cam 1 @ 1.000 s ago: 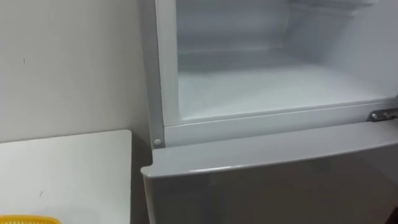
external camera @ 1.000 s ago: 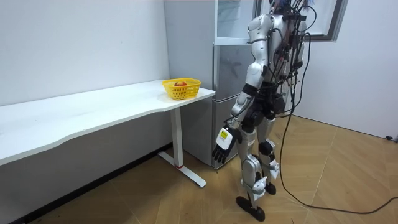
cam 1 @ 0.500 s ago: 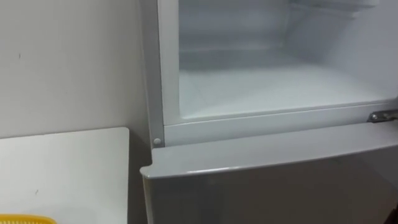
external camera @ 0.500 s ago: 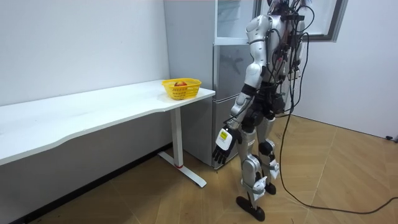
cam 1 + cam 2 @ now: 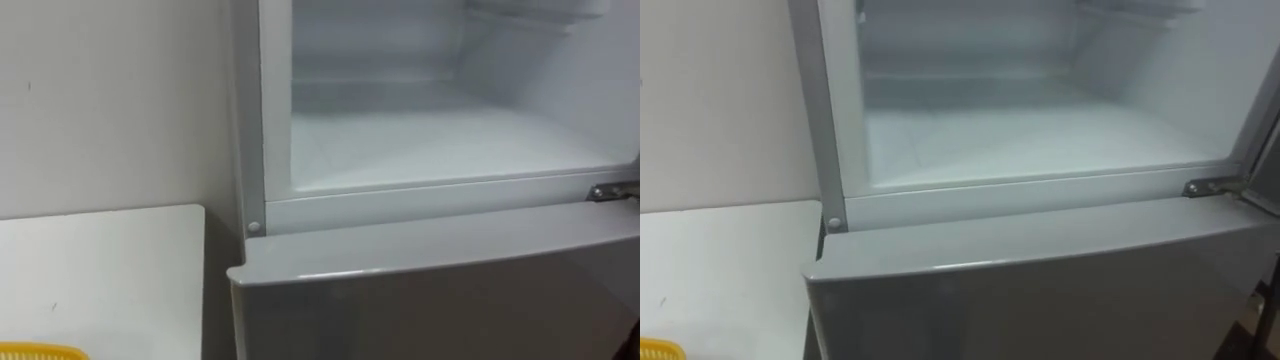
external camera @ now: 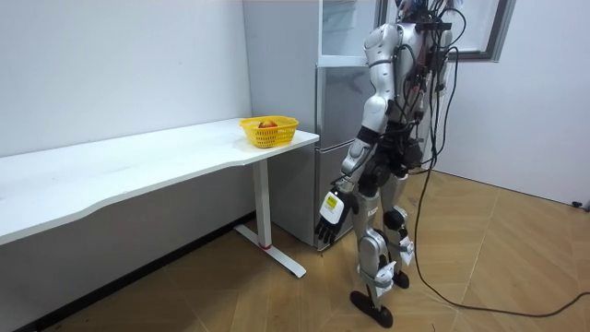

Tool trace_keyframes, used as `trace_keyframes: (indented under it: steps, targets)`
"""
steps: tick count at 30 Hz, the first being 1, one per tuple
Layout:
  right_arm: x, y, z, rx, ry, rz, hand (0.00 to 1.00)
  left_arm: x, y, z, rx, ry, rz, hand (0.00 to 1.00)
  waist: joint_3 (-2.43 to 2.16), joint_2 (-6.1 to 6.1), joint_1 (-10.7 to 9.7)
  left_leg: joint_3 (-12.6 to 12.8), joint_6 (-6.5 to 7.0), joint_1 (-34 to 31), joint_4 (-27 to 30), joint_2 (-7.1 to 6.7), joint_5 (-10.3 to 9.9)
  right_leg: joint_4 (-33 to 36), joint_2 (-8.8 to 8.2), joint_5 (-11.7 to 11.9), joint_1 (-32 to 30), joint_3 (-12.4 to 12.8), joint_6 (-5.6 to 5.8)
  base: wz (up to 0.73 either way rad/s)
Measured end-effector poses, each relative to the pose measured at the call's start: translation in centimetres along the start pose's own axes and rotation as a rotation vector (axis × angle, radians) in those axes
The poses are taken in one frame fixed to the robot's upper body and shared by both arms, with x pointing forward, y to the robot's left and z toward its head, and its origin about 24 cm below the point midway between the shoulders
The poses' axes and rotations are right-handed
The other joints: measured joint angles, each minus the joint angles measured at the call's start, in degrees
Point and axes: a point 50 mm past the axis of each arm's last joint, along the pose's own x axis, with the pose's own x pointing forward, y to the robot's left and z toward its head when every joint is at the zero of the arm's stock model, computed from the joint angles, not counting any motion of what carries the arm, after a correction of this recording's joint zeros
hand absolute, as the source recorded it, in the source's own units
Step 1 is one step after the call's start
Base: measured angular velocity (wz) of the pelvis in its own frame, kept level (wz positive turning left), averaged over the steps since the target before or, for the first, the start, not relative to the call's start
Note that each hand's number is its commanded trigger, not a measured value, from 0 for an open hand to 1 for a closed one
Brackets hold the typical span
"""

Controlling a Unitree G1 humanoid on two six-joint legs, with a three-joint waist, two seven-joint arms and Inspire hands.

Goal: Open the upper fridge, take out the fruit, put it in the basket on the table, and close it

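Observation:
I stand close in front of the fridge, whose upper compartment (image 5: 440, 140) is open. Its white inside has a bare floor and a shelf edge at the top right. Below it is the shut grey lower door (image 5: 430, 300). A metal hinge (image 5: 612, 190) sits at the right end of the compartment's sill. In the room view my left hand (image 6: 328, 214) hangs by my thigh with relaxed fingers, holding nothing.
A white table (image 5: 110, 270) butts against the fridge's left side. A yellow basket (image 6: 269, 130) holding a piece of fruit stands on its near end; its rim (image 5: 40, 351) peeks in at the lower left. The wall lies behind the table.
The eye view has drifted slightly to the right, a move of the camera. The fridge, basket and left hand stay where they were.

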Motion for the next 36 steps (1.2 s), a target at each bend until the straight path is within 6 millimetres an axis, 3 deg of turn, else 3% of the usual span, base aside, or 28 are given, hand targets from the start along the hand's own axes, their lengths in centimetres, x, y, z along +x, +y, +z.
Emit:
trace_keyframes:
  steps: [9, 15, 29, 36]
  targets:
    - [0.1, 2.3, 1.6, 0.003, -0.04, 0.059, 0.0, 0.0, 0.2, 0.2, 0.0, -0.006, 0.005, 0.0, -0.03, -0.55, -0.14, 0.01, 0.0, -0.13, 0.05, 0.0, 0.0, 0.14, 0.03, 0.02, -0.65, 0.05, -0.02, 0.0]
    - [0.1, 2.6, 1.7, 0.028, -0.03, 0.031, 0.0, 0.1, 0.4, 0.3, 0.007, -0.01, 0.009, 0.0, -0.09, -0.8, -0.22, 0.0, 0.0, -0.38, -0.03, 0.01, 0.0, 0.18, 0.05, 0.02, -0.75, 0.02, -0.02, 0.0]
    - [-0.2, 3.9, 0.8, 0.024, -0.001, 0.032, 0.0, 0.0, 0.8, 0.0, -0.029, -0.007, 0.007, 0.0, -0.09, -1.18, -1.24, 0.47, -0.01, 0.09, -0.12, 0.04, 0.01, 0.27, 0.07, 0.1, -0.2, 0.07, -0.06, -0.01]
    - [-1.2, 5.4, 0.4, -0.133, -0.083, 0.03, 0.0, -0.1, 1.3, -0.5, -0.077, 0.006, 0.024, 0.0, -0.05, -1.13, -1.1, 0.96, -0.07, -0.62, 0.09, -0.07, 0.06, 2.07, -0.01, -0.16, -2.2, 0.26, -0.14, -0.04]
